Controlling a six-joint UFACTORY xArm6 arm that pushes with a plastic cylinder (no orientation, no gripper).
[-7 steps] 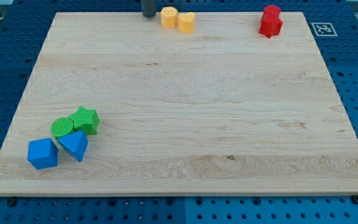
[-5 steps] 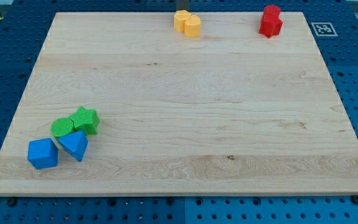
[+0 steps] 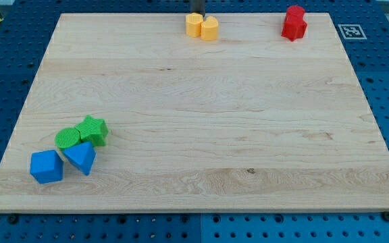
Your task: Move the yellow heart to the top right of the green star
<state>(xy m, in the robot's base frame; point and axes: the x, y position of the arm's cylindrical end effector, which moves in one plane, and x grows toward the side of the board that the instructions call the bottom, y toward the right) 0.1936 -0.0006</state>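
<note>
Resting my tip (image 3: 196, 12) near the yellow heart (image 3: 210, 29); no fingers here. It looks light, stiff, slippery: push its upper-right side toward the green star (image 3: 92, 129).

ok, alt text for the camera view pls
My tip sits at the view's top edge, just above two touching yellow blocks, on a wooden board. The green star is far off at lower left, clustered with a green round block and two blue blocks; two red blocks sit top right.

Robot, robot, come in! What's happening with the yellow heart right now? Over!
My tip at the view's top edge, just behind the yellow blocks. Yellow heart block far from green star block. Nothing blocks the wooden board between them.
</note>
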